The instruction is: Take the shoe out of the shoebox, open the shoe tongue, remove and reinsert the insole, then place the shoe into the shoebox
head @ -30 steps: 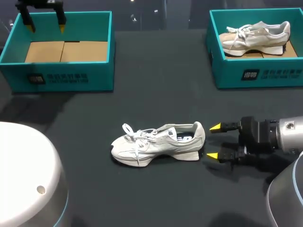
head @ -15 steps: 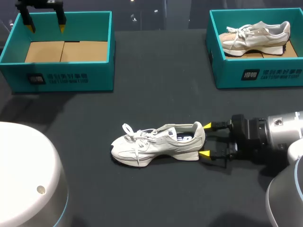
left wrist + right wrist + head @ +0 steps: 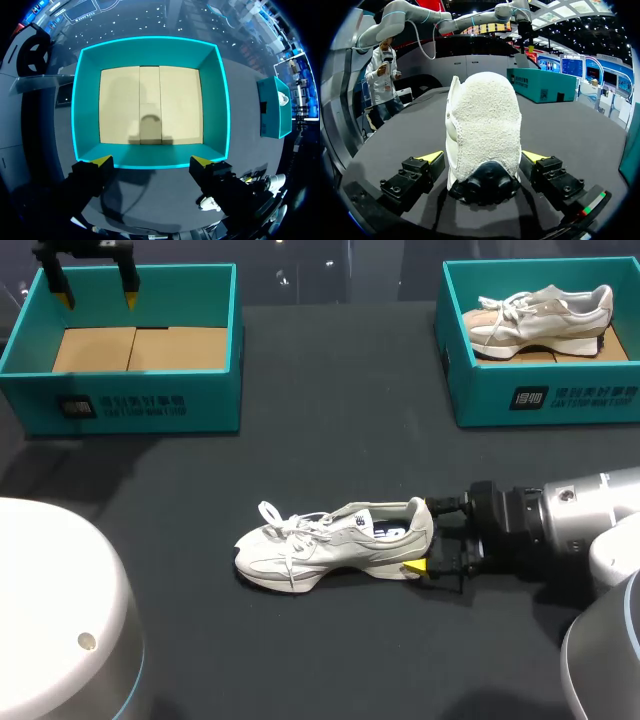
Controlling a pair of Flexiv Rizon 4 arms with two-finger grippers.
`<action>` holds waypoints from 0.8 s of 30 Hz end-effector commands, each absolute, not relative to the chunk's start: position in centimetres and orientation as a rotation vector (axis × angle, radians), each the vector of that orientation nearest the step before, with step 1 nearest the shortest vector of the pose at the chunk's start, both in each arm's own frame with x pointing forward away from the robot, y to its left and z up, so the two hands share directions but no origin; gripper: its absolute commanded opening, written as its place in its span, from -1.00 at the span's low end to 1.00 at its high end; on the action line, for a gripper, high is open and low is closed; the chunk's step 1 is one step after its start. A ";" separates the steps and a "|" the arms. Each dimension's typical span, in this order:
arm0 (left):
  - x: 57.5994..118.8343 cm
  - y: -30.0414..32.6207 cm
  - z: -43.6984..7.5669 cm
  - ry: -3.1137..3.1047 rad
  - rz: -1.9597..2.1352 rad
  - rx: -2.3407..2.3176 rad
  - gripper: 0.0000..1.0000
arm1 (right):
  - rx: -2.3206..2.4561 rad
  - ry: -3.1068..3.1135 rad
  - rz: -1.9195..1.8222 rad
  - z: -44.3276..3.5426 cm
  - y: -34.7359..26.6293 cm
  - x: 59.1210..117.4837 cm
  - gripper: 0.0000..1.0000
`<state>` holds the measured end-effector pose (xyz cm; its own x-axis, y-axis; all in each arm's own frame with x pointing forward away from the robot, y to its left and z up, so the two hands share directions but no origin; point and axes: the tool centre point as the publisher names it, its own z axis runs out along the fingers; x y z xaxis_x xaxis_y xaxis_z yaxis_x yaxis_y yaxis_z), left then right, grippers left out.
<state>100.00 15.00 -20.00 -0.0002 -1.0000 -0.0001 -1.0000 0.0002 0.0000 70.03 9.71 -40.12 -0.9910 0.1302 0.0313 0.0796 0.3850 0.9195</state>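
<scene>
- R fingers point(image 3: 431, 158) spread, unclenched, set either side of shoe point(image 3: 330, 545) heel; firm contact not seen.
- L fingers point(image 3: 102, 161) spread, held over empty shoebox point(image 3: 130, 405).
- Shoe is laid upright mid tabletop point(image 3: 330, 440).
- Judged light, upper soft, heel stiff: heel best gripped.

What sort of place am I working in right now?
Probably a shoe-packing demo stand in an exhibition hall: a dark table carries an empty teal box, a second box holding a shoe, and a loose shoe with the right tool open around its heel.
</scene>
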 end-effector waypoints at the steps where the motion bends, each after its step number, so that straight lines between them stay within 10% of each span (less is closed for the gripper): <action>1: 100.0 15.0 -20.0 2.222 0.000 -2.221 1.00 | 0.191 2.572 1.723 -40.6 10.3 70.2 1.00; 22: 100.0 15.0 -20.0 2.222 0.000 -2.221 1.00 | 0.122 2.533 1.825 -41.0 12.4 70.1 1.00; 24: 100.0 15.0 -20.0 2.222 0.000 -2.221 1.00 | 0.115 2.531 1.828 -41.0 12.5 70.1 -0.08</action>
